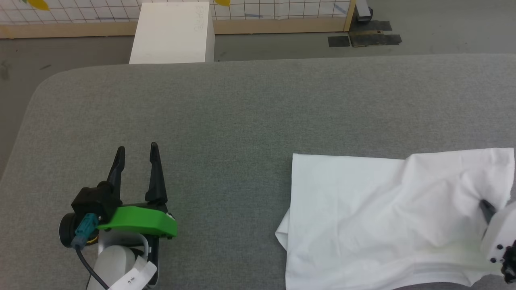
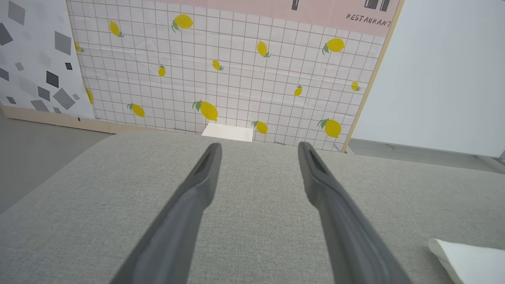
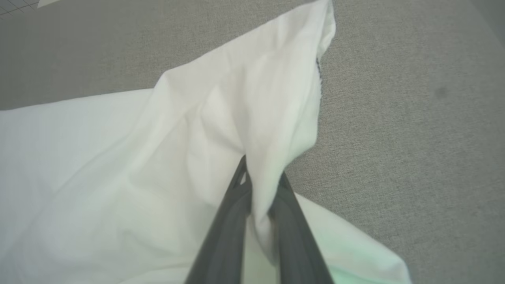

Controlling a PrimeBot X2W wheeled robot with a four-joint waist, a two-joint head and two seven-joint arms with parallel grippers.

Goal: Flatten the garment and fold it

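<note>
A grey fabric-covered table [image 1: 242,121] spreads before me. On the table's near right part lies the white garment [image 1: 363,209], its left half flat and its right half rumpled into a raised ridge. Beyond the table's far edge, toward the left, stands a white box [image 1: 173,32]. My left gripper [image 1: 137,147] hovers over the table's near left, fingers apart and holding nothing, likely waiting its turn. My right gripper [image 3: 261,177], over the table's near right, is clamped on a fold of the garment, probably to pull it flat.
</note>
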